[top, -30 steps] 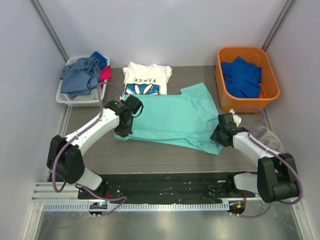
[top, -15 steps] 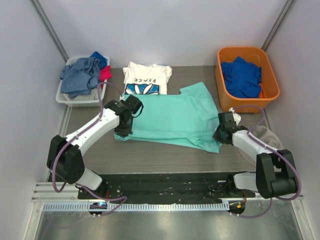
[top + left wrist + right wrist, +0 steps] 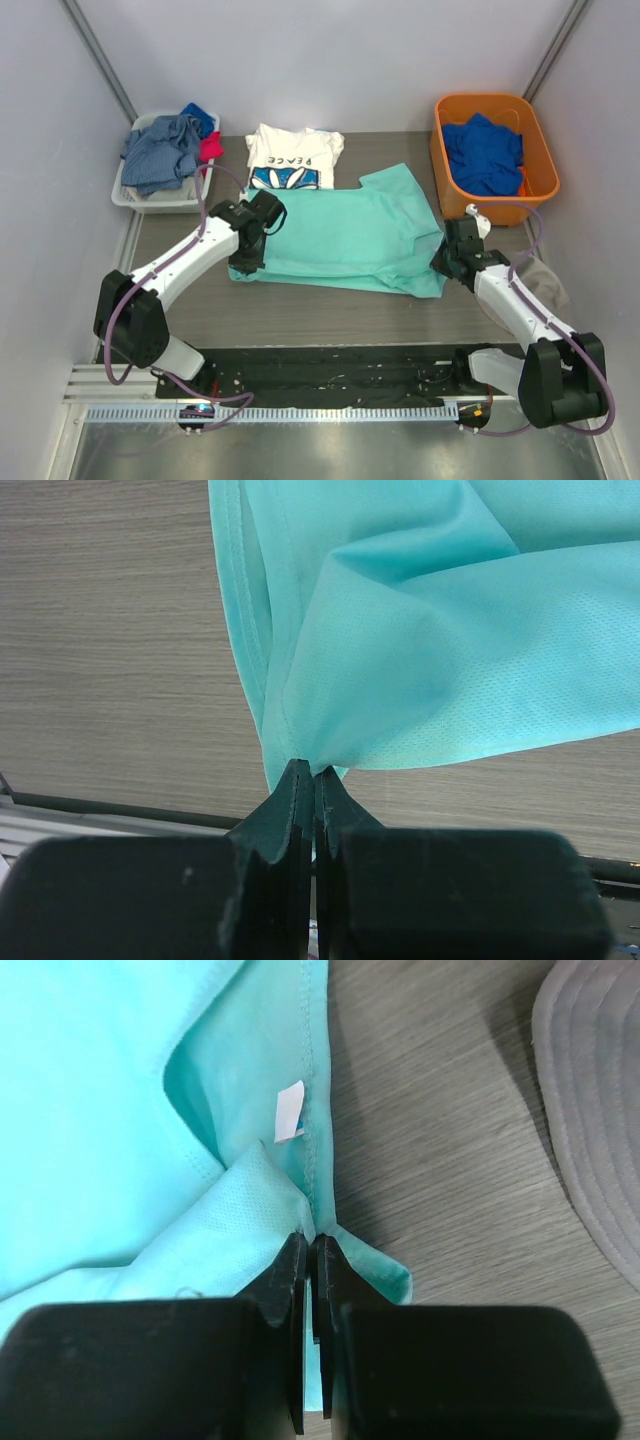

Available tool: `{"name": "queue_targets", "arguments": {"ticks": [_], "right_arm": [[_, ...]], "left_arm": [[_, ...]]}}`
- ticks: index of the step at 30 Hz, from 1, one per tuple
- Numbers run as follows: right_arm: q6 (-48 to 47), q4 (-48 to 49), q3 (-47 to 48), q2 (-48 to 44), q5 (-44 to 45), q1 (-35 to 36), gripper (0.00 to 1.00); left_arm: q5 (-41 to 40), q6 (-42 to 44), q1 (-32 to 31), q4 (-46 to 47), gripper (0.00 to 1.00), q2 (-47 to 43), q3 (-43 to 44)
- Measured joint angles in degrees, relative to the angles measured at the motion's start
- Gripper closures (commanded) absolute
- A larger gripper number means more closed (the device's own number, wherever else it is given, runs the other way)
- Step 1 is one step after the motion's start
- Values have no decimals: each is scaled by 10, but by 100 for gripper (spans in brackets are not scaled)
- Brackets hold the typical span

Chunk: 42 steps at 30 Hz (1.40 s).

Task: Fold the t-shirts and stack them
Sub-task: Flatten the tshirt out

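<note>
You had the wood-grain table in front of you, and the mint-teal t-shirt lay spread flat across its middle, wrinkled and partly folded on itself. The shirt ran from about 9 o'clock to 3 o'clock in the overhead view.

At 2 o'clock stood the orange bin, just beside the teal shirt's far right corner. At 10 o'clock sat the white basket. Between them, at 12 o'clock, the white "PEACE" t-shirt lay folded with its print up and its near edge touching the teal shirt.

The royal blue garment was bunched inside the orange bin. The grey-blue denim-like clothes were heaped in the white basket, with a little blue and red showing behind them. A grey cloth lay at 4 o'clock, partly under your right arm.

Your left gripper sat at 8 o'clock. Its wrist camera showed the jaws pinched together on the teal shirt's near left corner, with the fabric fanning out from the tips. Your right gripper sat at 4 o'clock, its jaws likewise clamped on the shirt's hem at the near right corner.

A small white label showed on the fabric just beyond the right fingertips.
</note>
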Motion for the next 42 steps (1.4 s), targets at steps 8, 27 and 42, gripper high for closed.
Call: {"name": "queue_targets", "arguments": {"ticks": [8, 27, 42], "right_arm": [[-4, -24, 13, -26, -1, 0, 76], [-11, -25, 4, 6, 3, -2, 52], [-4, 14, -31, 37, 11, -5, 54]], "left_arm": [[1, 0, 0, 0, 100, 0, 0], [2, 0, 0, -2, 100, -10, -7], [2, 0, 0, -3, 100, -10, -7]]}}
